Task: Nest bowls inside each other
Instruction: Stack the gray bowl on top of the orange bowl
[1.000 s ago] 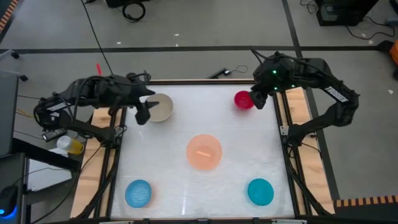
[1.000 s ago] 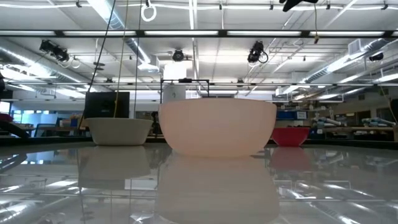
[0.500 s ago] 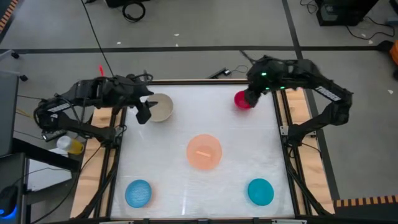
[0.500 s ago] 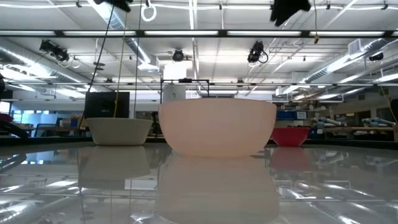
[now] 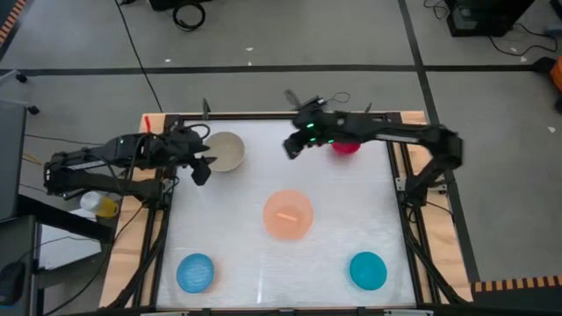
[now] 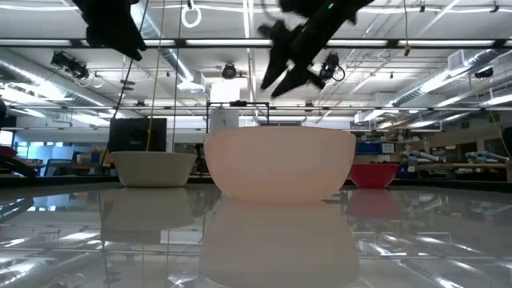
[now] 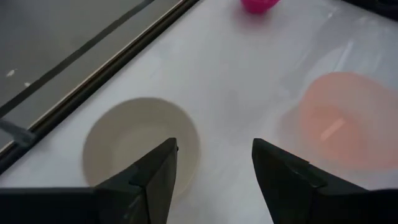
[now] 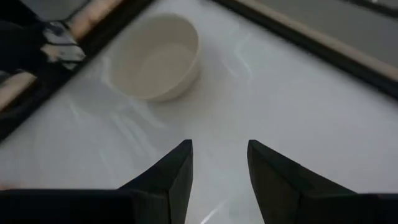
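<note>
Five bowls stand apart on the white table: a cream bowl (image 5: pixel 226 151) far left, a red bowl (image 5: pixel 347 147) far right, a peach-orange bowl (image 5: pixel 289 213) in the middle, a light blue bowl (image 5: pixel 195 272) near left, and a teal bowl (image 5: pixel 368 270) near right. My left gripper (image 5: pixel 200 171) hangs open above the table just left of the cream bowl (image 7: pixel 140 146). My right gripper (image 5: pixel 292 145) hangs open in the air between the cream bowl (image 8: pixel 158 56) and the red bowl, pointing toward the cream one. My right arm partly covers the red bowl.
Wooden rails (image 5: pixel 402 167) and a dark frame run along the table's left and right sides. The stretch of table between the cream and red bowls is bare. The low view shows both grippers high above the bowls' rims, the left (image 6: pixel 112 32) and the right (image 6: pixel 292 60).
My right gripper has swung from beside the red bowl toward the table's left and downward, and now hangs over the far middle. My left gripper has sunk lower beside the cream bowl. No bowl has moved.
</note>
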`<action>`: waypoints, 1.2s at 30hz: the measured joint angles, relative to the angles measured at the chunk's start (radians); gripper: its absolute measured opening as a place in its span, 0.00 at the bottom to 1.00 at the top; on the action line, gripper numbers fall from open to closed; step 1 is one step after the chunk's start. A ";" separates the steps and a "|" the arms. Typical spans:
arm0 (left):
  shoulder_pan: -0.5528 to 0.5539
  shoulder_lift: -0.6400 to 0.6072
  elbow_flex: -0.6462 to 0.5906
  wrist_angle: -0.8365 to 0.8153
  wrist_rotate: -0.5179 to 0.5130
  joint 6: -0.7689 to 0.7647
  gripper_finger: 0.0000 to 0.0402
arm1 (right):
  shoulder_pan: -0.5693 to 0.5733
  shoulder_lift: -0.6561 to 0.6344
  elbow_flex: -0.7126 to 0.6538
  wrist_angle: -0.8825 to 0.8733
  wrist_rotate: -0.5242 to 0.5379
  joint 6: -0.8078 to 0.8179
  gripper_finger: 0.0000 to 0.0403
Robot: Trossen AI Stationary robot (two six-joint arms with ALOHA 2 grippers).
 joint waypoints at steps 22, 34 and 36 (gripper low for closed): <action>0.001 -0.032 0.002 -0.170 -0.057 -0.083 0.53 | 0.010 0.599 0.416 0.219 0.000 0.277 0.38; 0.001 -0.032 0.002 -0.233 -0.057 -0.105 0.53 | 0.009 0.813 0.694 0.101 -0.040 0.315 0.33; 0.001 -0.032 0.002 -0.233 -0.057 -0.105 0.53 | 0.010 0.824 0.695 0.087 -0.045 0.311 0.27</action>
